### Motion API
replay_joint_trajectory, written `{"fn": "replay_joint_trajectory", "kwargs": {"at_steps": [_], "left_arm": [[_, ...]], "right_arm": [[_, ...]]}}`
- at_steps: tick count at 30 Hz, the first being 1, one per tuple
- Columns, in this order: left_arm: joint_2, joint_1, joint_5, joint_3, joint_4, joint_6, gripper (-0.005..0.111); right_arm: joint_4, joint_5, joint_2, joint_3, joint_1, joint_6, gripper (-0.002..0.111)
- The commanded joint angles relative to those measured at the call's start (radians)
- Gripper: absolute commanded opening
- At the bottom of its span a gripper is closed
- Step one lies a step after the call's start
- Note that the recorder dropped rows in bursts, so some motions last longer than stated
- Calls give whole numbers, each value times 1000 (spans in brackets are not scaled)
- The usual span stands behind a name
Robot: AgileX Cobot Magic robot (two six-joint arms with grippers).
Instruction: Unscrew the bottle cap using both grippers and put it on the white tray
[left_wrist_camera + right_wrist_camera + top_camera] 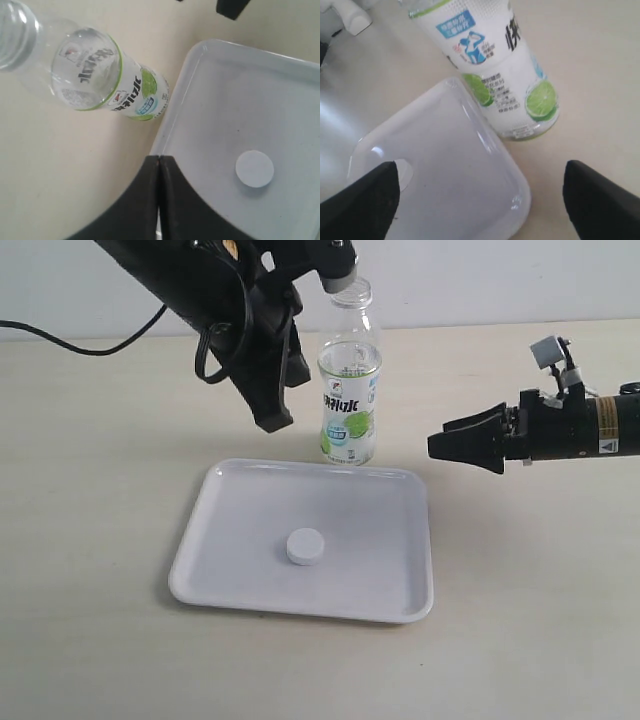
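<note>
The bottle cap lies flat near the middle of the white tray, free of both grippers. Behind the tray's far edge the bottle stands upright, its neck uncapped. My left gripper, the bulky black one, hangs to the left of the bottle above the tray's far edge, shut on nothing. In the left wrist view its jaws meet over the tray's rim, with the cap and the bottle below. My right gripper is open to the right of the bottle; between its spread fingers I see the tray's corner, the bottle's base and part of the cap.
A black cable runs over the beige table at the back left. The right arm's grey-white block sticks up behind its gripper. A pale wall closes the table's far side.
</note>
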State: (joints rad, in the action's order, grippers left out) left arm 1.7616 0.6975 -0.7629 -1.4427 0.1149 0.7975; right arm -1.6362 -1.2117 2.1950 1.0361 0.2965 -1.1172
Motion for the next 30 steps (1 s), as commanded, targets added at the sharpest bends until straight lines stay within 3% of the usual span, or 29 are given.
{"fn": "replay_joint_trajectory", "kwargs": {"at_steps": [1, 18, 19, 21, 25, 30], "left_arm": [[-59, -1, -36, 1, 33, -24, 0], [-134, -1, -88, 1, 52, -22, 0], [-145, -5, -88, 1, 50, -22, 0], [-170, -21, -88, 1, 52, -38, 0], [-229, -78, -98, 12, 92, -66, 0], [-347, -169, -22, 150, 251, -2, 0]], "right_arm": [[-72, -9, -8, -5, 6, -84, 84], [-88, -9, -8, -5, 6, -171, 81], [-79, -9, -8, -5, 6, -171, 76], [-52, -9, -8, -5, 6, -171, 57], [-47, -9, -8, -1, 8, -171, 1], [-47, -9, -8, -1, 8, -238, 0]]}}
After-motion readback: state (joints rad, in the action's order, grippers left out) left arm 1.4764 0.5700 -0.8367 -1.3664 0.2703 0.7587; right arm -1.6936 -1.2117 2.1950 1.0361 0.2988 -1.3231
